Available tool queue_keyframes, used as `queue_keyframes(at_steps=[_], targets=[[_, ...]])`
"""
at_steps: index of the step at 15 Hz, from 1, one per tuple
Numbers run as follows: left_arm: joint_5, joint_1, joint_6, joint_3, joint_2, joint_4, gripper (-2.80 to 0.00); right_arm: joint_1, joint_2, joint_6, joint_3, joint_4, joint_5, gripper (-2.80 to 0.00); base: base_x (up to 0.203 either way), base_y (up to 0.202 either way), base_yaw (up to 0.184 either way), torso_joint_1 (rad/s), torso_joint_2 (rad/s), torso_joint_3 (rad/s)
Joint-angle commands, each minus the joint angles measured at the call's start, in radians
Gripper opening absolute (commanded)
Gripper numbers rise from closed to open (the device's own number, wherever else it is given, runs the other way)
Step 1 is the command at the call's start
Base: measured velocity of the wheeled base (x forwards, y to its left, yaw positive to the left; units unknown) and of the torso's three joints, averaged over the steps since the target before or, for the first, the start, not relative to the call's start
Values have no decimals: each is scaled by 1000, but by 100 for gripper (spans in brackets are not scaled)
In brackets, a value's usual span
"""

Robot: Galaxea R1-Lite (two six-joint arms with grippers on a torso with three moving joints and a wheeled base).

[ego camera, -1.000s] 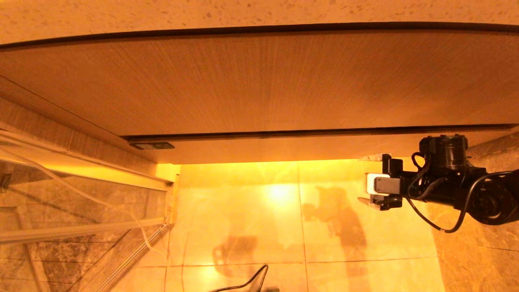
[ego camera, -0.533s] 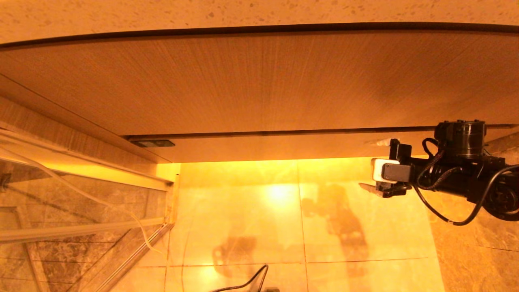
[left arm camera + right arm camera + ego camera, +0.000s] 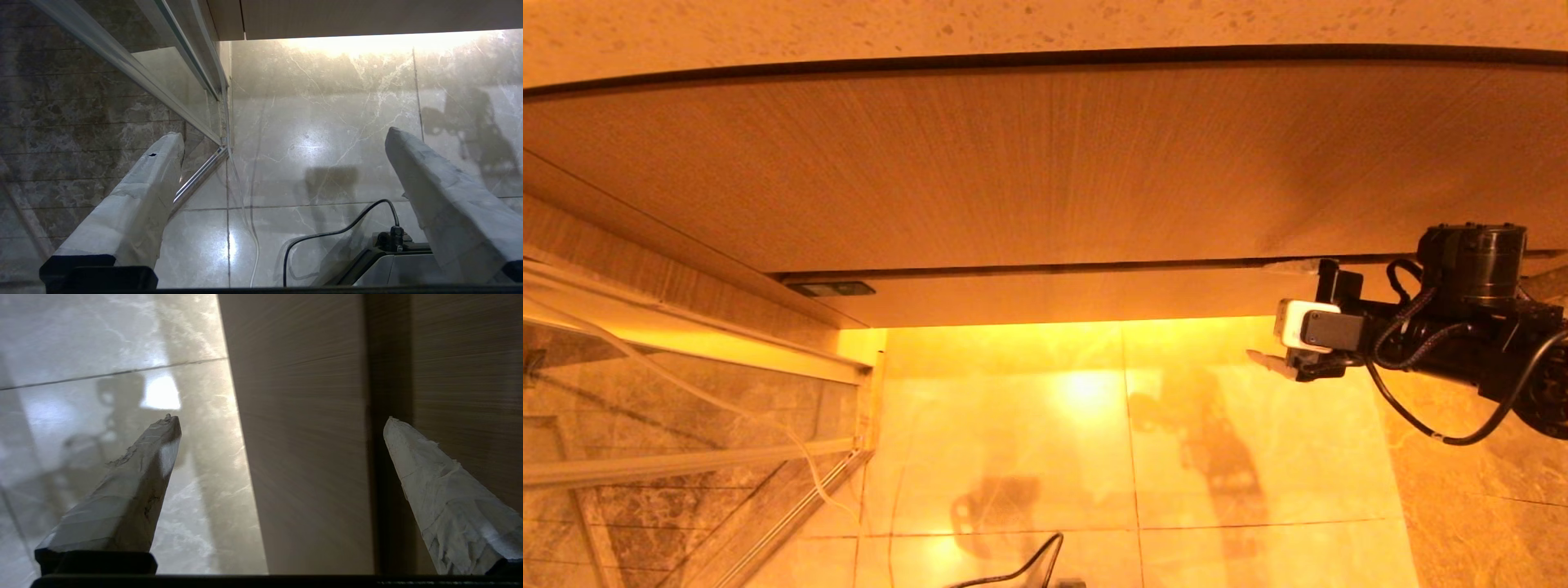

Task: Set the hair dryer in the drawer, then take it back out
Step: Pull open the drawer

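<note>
The drawer [image 3: 1054, 298] is shut; only its low wood-grain front shows, under the taller front panel [image 3: 1045, 171]. The hair dryer is out of view. My right gripper [image 3: 1262, 309] is open at the right end of the drawer front, which it straddles. Its upper finger lies at the dark seam above the front and its lower finger hangs below the bottom edge, over the floor. In the right wrist view the drawer front [image 3: 306, 457] fills the gap of the right gripper [image 3: 282, 424], and nothing is held. My left gripper [image 3: 282, 139] is open and empty, high over the floor.
A glossy marble floor [image 3: 1094, 457] lies below the cabinet. A glass shower screen with metal rails [image 3: 686, 465] stands at the left. A speckled countertop [image 3: 1013, 24] runs above the panel. A black cable [image 3: 327, 234] and part of my base [image 3: 392, 265] sit below the left gripper.
My right gripper has risen and shifted slightly right, from below the drawer front to straddling it. Its fingers have stayed open. The drawer has not moved.
</note>
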Motion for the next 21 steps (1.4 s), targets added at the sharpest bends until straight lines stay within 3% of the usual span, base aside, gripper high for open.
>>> queue_keyframes(at_steps=[1,11,21], targets=[[0,0,0,0,0,0,0,3,15,-7,0,-38,2,0,0,0,0,0,0,0],[0,0,0,0,0,0,0,11,115,15,-10,-229,-1,0,0,0,0,0,0,0],[0,0,0,0,0,0,0,19,176,3,-29,-285,-4,0,0,0,0,0,0,0]])
